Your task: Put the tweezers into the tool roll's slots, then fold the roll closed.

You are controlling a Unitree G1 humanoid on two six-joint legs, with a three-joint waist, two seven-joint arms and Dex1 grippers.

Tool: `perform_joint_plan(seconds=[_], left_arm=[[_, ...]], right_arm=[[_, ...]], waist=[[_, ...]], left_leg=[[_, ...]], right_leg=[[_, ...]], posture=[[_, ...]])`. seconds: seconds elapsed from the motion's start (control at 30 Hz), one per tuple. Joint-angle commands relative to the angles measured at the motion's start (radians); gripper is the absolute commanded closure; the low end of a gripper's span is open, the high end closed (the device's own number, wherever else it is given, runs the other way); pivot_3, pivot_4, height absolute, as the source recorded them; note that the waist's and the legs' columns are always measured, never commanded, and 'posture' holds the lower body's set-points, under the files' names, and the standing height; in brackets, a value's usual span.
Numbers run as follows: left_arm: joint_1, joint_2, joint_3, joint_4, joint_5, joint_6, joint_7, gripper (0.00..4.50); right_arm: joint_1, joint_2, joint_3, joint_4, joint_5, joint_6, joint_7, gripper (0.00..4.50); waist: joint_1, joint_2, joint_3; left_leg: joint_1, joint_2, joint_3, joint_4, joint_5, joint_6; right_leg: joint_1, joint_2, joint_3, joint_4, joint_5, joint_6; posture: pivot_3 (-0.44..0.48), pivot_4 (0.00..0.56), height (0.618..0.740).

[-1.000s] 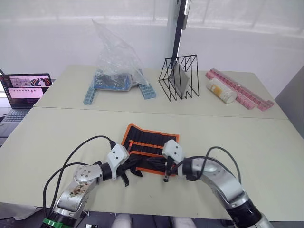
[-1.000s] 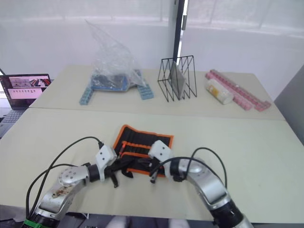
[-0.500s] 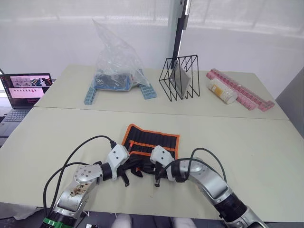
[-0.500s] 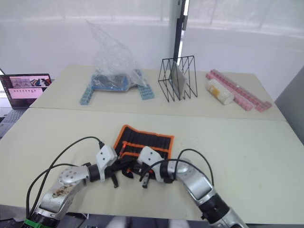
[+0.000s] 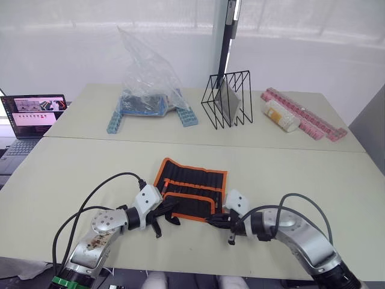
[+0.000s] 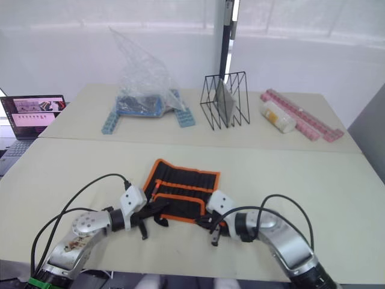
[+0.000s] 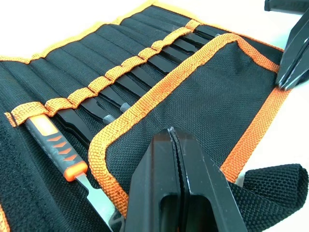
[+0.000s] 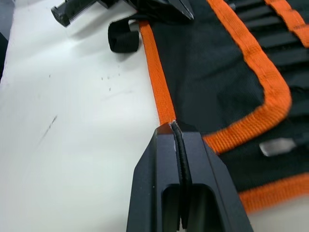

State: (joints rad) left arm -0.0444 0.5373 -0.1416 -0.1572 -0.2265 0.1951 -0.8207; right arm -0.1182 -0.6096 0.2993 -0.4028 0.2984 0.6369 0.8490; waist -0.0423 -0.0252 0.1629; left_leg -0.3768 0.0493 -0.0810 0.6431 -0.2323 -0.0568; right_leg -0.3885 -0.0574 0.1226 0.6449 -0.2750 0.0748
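Observation:
The black tool roll (image 5: 194,179) with orange edging lies unrolled on the near table, its near flap (image 7: 212,96) folded up over the lower part. Several black tweezers (image 7: 145,77) sit in the slots (image 7: 120,72) under an orange band, beside an orange-handled tool (image 7: 53,140). My left gripper (image 5: 173,209) is shut, its tips resting on the flap at the roll's near left corner, next to the black strap (image 7: 270,181). My right gripper (image 5: 211,220) is shut, its tip touching the orange edging (image 8: 157,92) at the near right corner.
On the far table stand a clear plastic bag (image 5: 146,78) over blue parts, a black wire rack (image 5: 227,99), and pink strips (image 5: 304,117) with a pale cylinder. A laptop (image 5: 30,111) sits at the far left. Cables loop from both wrists.
My right gripper swept left along the roll's near edge toward the left gripper, then back right to the near right corner. The left gripper stayed put.

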Motion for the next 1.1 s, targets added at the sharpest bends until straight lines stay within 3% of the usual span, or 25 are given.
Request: perform_joint_plan(seconds=[0.03,0.23,0.43,0.63,0.73,0.93,1.1], left_arm=[[0.020,0.013,-0.023,0.048,0.034,0.012,-0.007,4.48],[0.012,0.038,-0.021,0.010,0.042,0.028,-0.006,4.48],[0.046,0.065,0.115,-0.212,-0.133,0.084,-0.027,4.48],[0.159,0.148,0.292,-0.355,-0.296,0.143,-0.087,4.48],[0.245,0.201,0.373,-0.356,-0.317,0.130,-0.143,4.50],[0.306,0.227,0.414,-0.314,-0.297,0.088,-0.185,4.50],[0.321,0.210,0.373,-0.322,-0.259,0.042,-0.182,4.50]], right_arm=[[0.031,0.009,0.011,0.000,0.003,0.028,-0.019,4.50],[0.036,0.080,-0.082,-0.097,0.086,0.007,-0.059,4.50],[0.074,0.067,-0.217,-0.191,0.166,-0.044,-0.059,4.50],[0.053,0.046,-0.291,-0.133,0.209,0.033,-0.095,4.50],[0.030,0.026,-0.305,-0.080,0.215,0.101,-0.117,3.70],[-0.022,0.024,-0.326,0.016,0.318,0.259,-0.104,1.62],[-0.110,0.100,-0.371,0.141,0.392,0.486,-0.217,1.62]], waist=[[0.000,0.000,0.000],[-0.002,0.000,0.001],[-0.005,-0.002,0.003],[-0.003,-0.003,0.004],[-0.009,-0.003,0.004],[0.000,-0.003,0.007],[-0.007,-0.004,0.007]], left_leg=[[0.000,0.000,0.000,0.000,0.000,0.000],[-0.001,0.000,0.000,0.000,0.000,0.000],[-0.011,0.000,0.000,0.000,0.000,0.000],[-0.014,0.000,0.000,0.000,0.000,0.000],[-0.014,0.000,0.000,-0.001,0.000,0.000],[-0.014,0.000,0.001,-0.001,0.000,0.000],[-0.014,0.000,0.001,-0.001,0.000,0.000]], right_leg=[[0.000,0.000,0.000,0.000,0.000,0.000],[-0.001,0.000,0.000,0.000,0.000,0.000],[-0.012,0.000,0.000,0.001,0.000,0.000],[-0.015,0.000,0.001,0.001,0.001,0.000],[-0.015,0.000,0.001,0.001,0.000,-0.001],[-0.015,0.000,0.001,0.001,0.000,-0.002],[-0.016,0.000,0.001,0.001,0.001,-0.002]], posture=[[0.000,0.150,0.718],[0.000,0.150,0.718],[0.000,0.150,0.718],[0.000,0.150,0.718],[0.000,0.150,0.718],[0.000,0.150,0.718],[0.000,0.150,0.718]])
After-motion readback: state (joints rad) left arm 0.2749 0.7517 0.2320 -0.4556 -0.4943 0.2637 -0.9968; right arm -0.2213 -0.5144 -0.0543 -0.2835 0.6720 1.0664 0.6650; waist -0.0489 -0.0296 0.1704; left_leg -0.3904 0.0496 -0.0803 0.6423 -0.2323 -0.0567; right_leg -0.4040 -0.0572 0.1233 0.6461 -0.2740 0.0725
